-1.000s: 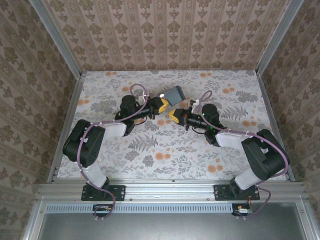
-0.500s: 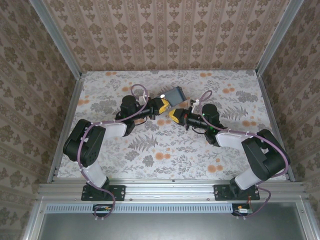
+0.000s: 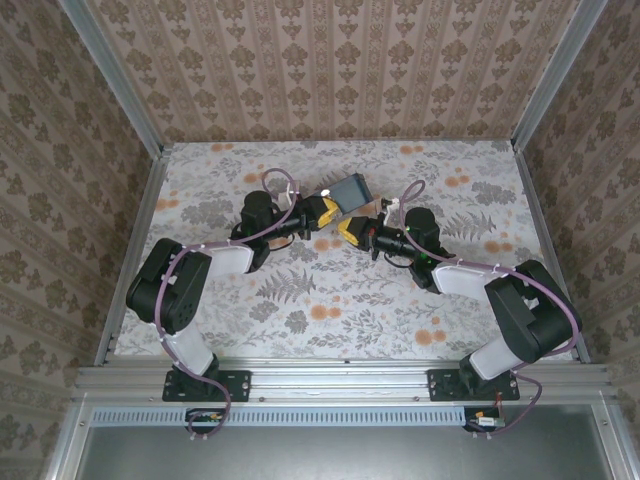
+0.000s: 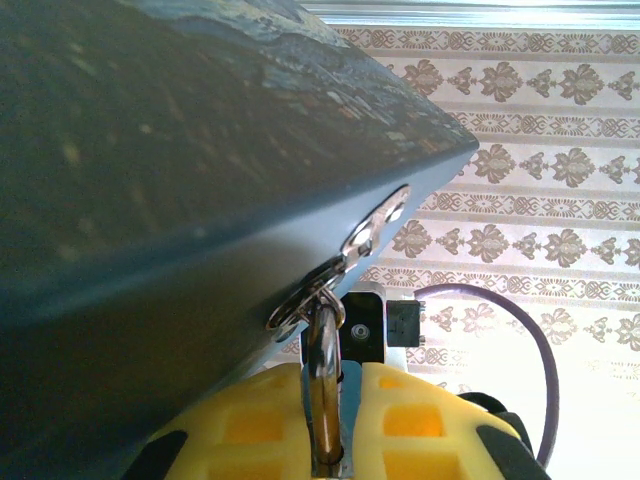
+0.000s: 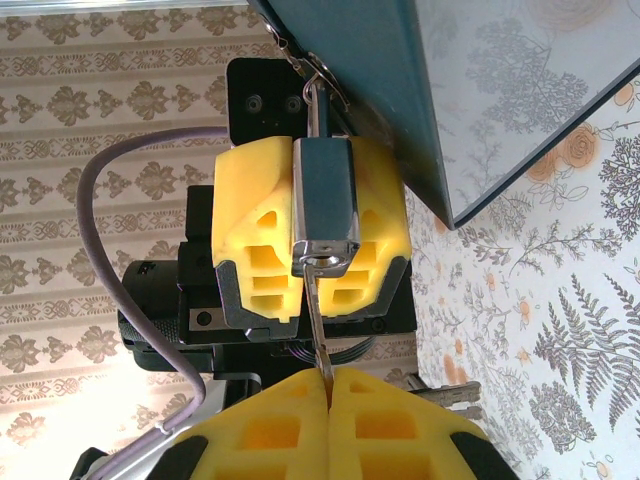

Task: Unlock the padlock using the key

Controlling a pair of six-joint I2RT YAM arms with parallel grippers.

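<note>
Padlock (image 5: 325, 200) tight in left gripper (image 4: 340, 385), key (image 5: 317, 325) — apparently inserted — tight in right gripper (image 5: 328, 385), tin edge (image 5: 405, 100) beside

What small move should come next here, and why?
Probably roll the right gripper to turn the key: its blade appears seated in the padlock, which the left gripper clamps, and the shackle looks closed.

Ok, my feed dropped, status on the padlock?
Left gripper shut on padlock. Right gripper shut on key, blade at keyhole. Padlock hooked to hasp of blue tin; no obstruction seen.
</note>
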